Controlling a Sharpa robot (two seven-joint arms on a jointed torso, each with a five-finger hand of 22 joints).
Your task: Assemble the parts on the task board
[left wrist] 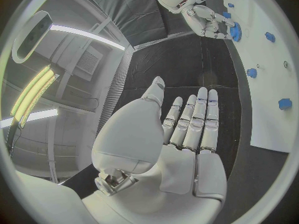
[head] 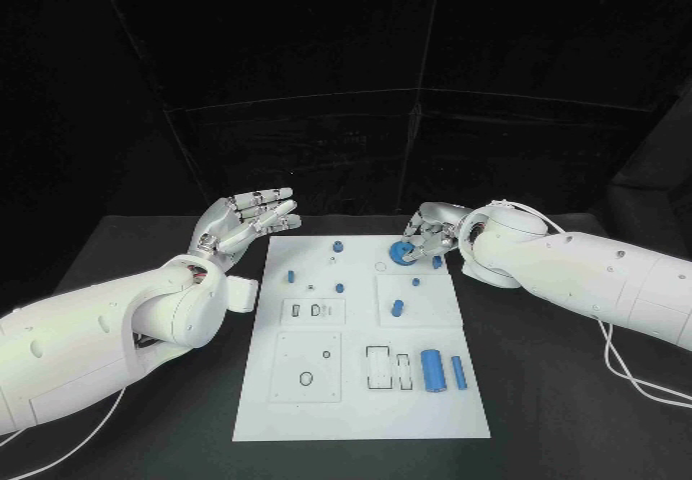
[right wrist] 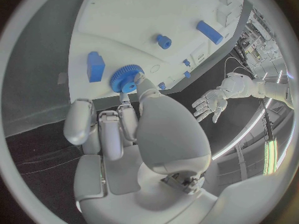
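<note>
Clearly I'm early in the job — my right robot hand [head: 430,236] pinches a blue gear [right wrist: 126,78] at the far end of the white board [head: 361,400], touching or just above its surface, I can't tell which. My left robot hand [head: 245,222] hovers open, fingers spread, beside the board's far left corner over the counter [head: 577,400]. A few small blue pegs [head: 290,274] seem seated, but the blue cylinder [head: 431,370] and blue bar [head: 459,372] lie loose near the empty slots — most fitting looks undone.

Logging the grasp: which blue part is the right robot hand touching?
The toothed blue gear at the board's far edge; the right robot hand touches it, unlike the smooth pieces.
</note>
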